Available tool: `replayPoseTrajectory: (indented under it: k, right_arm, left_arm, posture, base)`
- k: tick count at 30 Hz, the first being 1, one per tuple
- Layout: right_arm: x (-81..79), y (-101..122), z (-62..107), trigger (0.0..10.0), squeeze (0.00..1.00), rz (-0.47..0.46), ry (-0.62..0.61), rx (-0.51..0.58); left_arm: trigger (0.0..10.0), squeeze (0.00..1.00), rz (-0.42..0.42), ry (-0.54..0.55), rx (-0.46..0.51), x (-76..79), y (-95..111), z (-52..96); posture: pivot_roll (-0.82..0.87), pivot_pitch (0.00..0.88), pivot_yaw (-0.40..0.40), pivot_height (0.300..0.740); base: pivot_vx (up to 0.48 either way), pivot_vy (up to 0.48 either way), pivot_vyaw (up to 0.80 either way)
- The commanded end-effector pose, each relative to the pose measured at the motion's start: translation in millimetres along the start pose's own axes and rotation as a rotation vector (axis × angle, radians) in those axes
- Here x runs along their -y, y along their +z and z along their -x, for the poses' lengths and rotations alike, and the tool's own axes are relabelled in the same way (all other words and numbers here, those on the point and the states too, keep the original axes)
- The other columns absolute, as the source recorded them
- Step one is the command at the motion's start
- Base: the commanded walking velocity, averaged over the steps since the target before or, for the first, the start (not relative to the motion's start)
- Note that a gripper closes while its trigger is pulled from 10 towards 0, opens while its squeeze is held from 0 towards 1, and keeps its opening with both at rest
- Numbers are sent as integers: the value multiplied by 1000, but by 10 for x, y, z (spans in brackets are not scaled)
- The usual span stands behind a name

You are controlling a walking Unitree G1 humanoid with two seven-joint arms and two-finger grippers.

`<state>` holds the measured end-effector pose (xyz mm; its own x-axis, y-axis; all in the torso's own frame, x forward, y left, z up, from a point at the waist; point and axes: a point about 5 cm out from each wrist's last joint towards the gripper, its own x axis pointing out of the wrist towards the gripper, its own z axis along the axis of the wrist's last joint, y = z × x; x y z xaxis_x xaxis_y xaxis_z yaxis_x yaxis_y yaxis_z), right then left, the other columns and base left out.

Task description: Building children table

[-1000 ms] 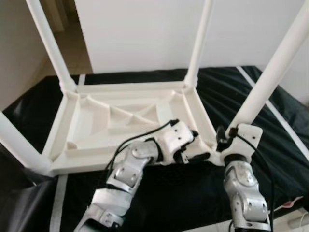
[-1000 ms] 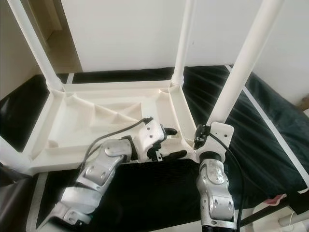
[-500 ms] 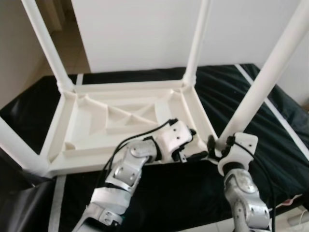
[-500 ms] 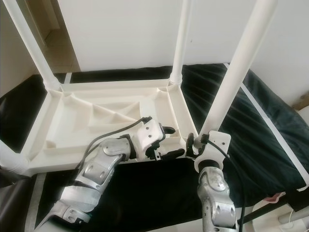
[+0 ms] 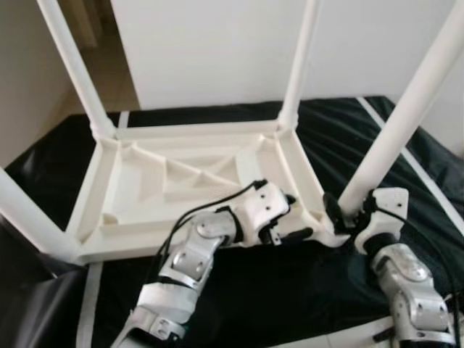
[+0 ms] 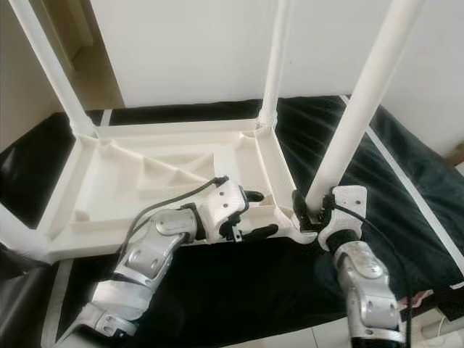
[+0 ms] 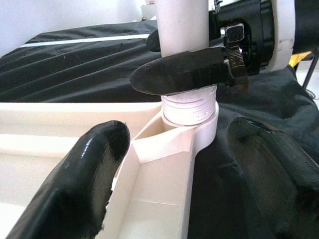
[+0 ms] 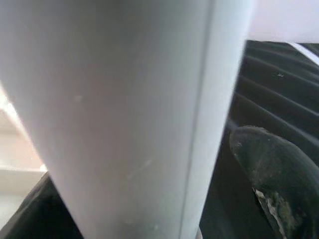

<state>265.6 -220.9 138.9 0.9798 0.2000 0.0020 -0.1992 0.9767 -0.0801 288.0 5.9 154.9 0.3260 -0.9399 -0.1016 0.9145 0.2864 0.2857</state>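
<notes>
right gripper (image 6: 313,210) open around table leg (image 6: 357,109); top cropped.

White plastic children's table (image 5: 196,181) upside down on black cloth, ribbed underside up, four round white legs (image 5: 406,109) standing in corner sockets

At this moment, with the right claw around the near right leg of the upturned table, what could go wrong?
1. The right claw is open around the tall white plastic leg near its base. A sideways pull may tilt the leg in its threaded corner socket.
2. The left claw is open and straddles the rim of the white plastic tabletop without clamping it, so the tabletop might slide on the black cloth.
</notes>
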Motion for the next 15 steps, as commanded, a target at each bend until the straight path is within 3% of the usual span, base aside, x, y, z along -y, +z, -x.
replayPoseTrajectory:
  k: [1, 5, 9, 10, 11, 13, 15]
  right_arm:
    - [24, 3, -36, 10000, 0, 33, 92, 0]
    - [65, 63, -151, 10000, 0, 121, 274, -12]
    - [78, 69, -190, 10000, 0, 154, 316, -26]
    - [95, 70, -208, 8118, 0, 166, 334, -35]
    - [112, 70, -220, 4078, 0, 175, 347, -42]
    - [148, 67, -229, 39, 0, 172, 356, -50]
    - [148, 67, -229, 39, 0, 172, 356, -50]
  left_arm:
    - [10000, 0, 17, 89, -8, -2, -13, -20]
    - [10000, 0, 39, 54, -4, 53, 0, -62]
    - [10000, 0, 38, 54, -4, 61, 11, -75]
    - [10000, 0, 35, 56, -3, 65, 18, -75]
    - [10000, 0, 34, 58, -3, 68, 20, -72]
    - [10000, 0, 34, 65, -5, 66, 17, -59]
    - [10000, 0, 34, 65, -5, 66, 17, -59]
  posture:
    - [-92, 0, -7, 740]
    - [-90, 0, -6, 740]
    - [-86, 0, -10, 740]
    - [-82, 0, -11, 740]
    - [-80, 0, -12, 740]
    - [-75, 0, -17, 740]
    - [-75, 0, -17, 740]
  base:
    - [0, 0, 0]
    - [0, 0, 0]
    - [0, 0, 0]
    - [0, 0, 0]
    - [0, 0, 0]
    - [0, 0, 0]
    - [0, 0, 0]
